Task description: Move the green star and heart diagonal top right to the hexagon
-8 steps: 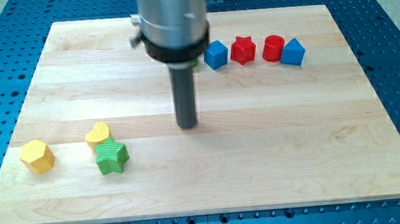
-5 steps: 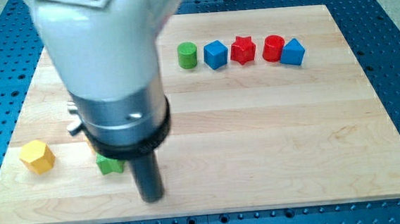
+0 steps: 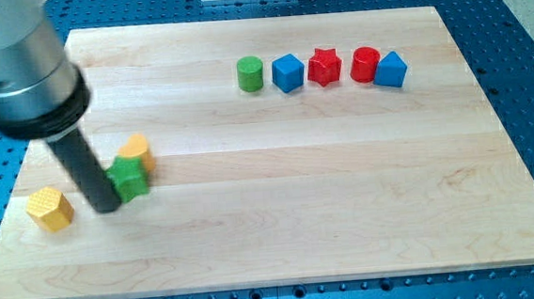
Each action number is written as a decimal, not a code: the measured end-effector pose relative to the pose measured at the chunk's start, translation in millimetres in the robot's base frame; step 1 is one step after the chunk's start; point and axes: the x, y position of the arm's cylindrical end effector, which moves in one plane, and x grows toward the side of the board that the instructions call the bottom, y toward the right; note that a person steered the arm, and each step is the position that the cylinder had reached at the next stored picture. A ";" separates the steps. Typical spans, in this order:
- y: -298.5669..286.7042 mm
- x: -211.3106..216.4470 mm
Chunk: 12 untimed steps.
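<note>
- My tip [image 3: 107, 207] rests on the wooden bench [image 3: 345, 182] at the view's left, touching the green star [image 3: 130, 178] on that block's 8 o'clock side.
- There is no pincer on this arm, so nothing is gripped; the dark rod only bears against the star's side.
- The yellow heart [image 3: 138, 151] sits just at 1 o'clock of the green star, the two touching.
- The yellow hexagon [image 3: 50, 208] lies at 9 o'clock of my tip, near it but apart; the star and heart stand toward 1 to 2 o'clock of the hexagon.
- Near the view's top, well apart from these, a row runs from left to right: green cylinder [image 3: 250, 73], blue cube [image 3: 288, 73], red star [image 3: 323, 66], red cylinder [image 3: 365, 63], and a blue block [image 3: 391, 69] with a peaked top whose exact shape I cannot tell.
- The red cylinder and that blue block touch.
</note>
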 end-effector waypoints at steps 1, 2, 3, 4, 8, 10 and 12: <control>52.7 -43.9; 90.2 -95.4; 85.5 -92.0; 96.8 -46.8; 133.5 -122.1; -30.1 -129.5; -44.2 -154.7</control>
